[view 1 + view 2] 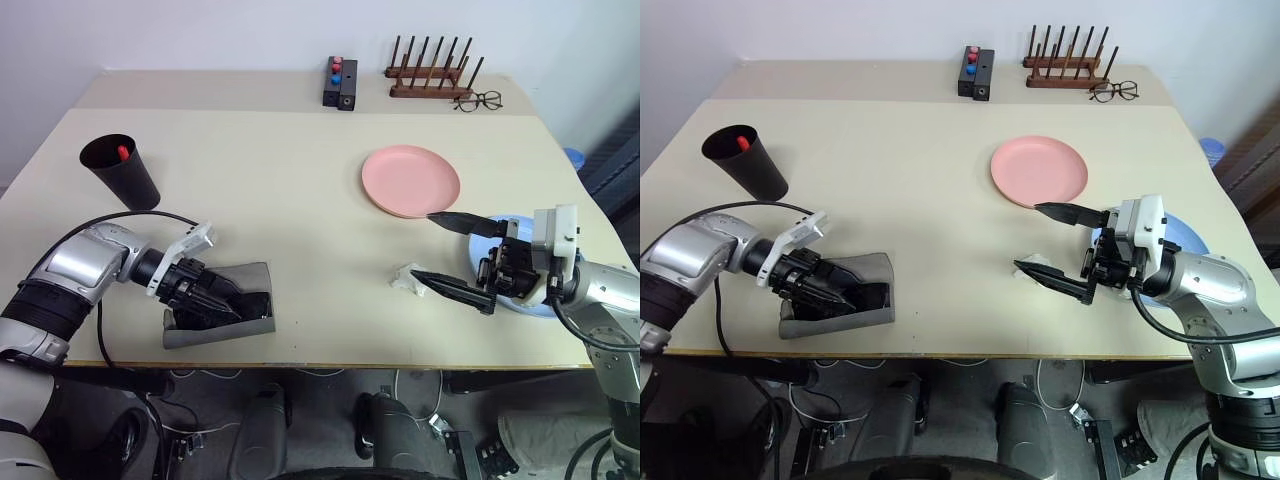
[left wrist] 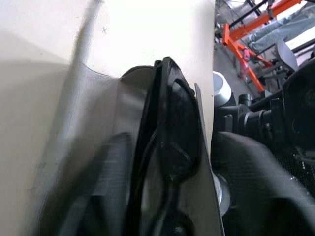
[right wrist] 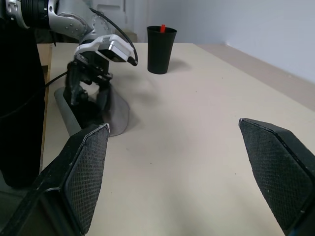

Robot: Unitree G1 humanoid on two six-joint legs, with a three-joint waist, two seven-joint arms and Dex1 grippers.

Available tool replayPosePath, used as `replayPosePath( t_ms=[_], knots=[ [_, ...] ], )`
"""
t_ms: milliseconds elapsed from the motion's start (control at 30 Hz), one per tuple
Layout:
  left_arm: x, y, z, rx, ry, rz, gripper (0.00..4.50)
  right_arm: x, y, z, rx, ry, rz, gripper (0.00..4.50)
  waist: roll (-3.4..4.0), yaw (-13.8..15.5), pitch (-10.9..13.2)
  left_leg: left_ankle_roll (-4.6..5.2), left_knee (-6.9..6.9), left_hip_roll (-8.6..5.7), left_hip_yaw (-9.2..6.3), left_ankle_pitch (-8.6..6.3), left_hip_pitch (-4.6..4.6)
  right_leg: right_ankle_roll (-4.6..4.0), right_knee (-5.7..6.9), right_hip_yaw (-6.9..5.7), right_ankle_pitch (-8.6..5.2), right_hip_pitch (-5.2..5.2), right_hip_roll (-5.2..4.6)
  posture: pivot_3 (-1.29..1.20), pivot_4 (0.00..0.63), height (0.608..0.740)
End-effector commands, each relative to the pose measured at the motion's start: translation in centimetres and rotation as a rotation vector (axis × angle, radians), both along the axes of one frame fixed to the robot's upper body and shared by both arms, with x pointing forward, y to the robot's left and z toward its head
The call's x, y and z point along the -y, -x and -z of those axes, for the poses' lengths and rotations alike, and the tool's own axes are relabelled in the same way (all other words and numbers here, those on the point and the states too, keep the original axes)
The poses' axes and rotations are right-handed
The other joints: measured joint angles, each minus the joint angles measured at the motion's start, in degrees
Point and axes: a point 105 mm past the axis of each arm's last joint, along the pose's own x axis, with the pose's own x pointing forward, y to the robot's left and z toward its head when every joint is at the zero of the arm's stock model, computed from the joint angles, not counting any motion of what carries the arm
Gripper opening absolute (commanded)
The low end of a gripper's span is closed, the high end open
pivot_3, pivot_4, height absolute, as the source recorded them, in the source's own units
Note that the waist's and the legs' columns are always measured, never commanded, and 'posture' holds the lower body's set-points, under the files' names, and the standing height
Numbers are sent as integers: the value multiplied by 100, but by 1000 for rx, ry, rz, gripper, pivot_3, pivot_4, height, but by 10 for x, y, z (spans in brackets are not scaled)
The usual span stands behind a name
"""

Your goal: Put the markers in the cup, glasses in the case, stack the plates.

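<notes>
Pale beige tabletop (image 1: 270, 190) carries a grey felt glasses case (image 1: 225, 318) near its front edge, flap open, with black thick-framed sunglasses (image 2: 170, 142) lying inside. Left gripper (image 1: 212, 298) reaches into the case, fingers spread apart around the sunglasses. Right gripper (image 1: 455, 255) hovers wide open and empty between a round pink plastic plate (image 1: 410, 180) and a light blue plate (image 1: 1185, 235); a tall black cup (image 1: 120, 170) holds a red-capped marker (image 1: 123, 152).

The blue plate (image 1: 525, 300) lies mostly hidden behind the right gripper (image 1: 450, 252). In the case (image 1: 250, 300), the left gripper (image 1: 215, 300) covers much of the glasses (image 2: 170, 147). Only a red cap shows above the cup (image 1: 125, 172) rim.
</notes>
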Motion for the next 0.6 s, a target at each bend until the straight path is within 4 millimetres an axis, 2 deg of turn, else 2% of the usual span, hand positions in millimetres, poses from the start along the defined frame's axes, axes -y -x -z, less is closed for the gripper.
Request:
replayPosePath(
  t_ms=[33,233,533,600],
  knots=[
    [-2,1,-4,8,-4,4,4469,-1,4,-12,55,5,-9,4330,0,0,0,0,0,0,0,0,0,0,0,0,0,0,0,0,150,740],
    [-3,-2,-5,76,-31,37,4469,-1,3,-12,55,4,-11,4330,0,2,0,0,0,0,0,0,0,-1,0,0,0,0,0,0,150,740],
    [-5,-14,-29,200,-48,52,4469,-3,2,-13,56,2,-13,4330,0,4,0,0,1,0,1,0,0,-1,0,0,0,0,0,0,150,740],
    [-5,-16,-40,200,-36,32,4469,-3,2,-13,56,3,-15,4330,0,1,0,0,1,0,0,0,-1,0,0,0,0,0,0,0,150,740]
  ],
)
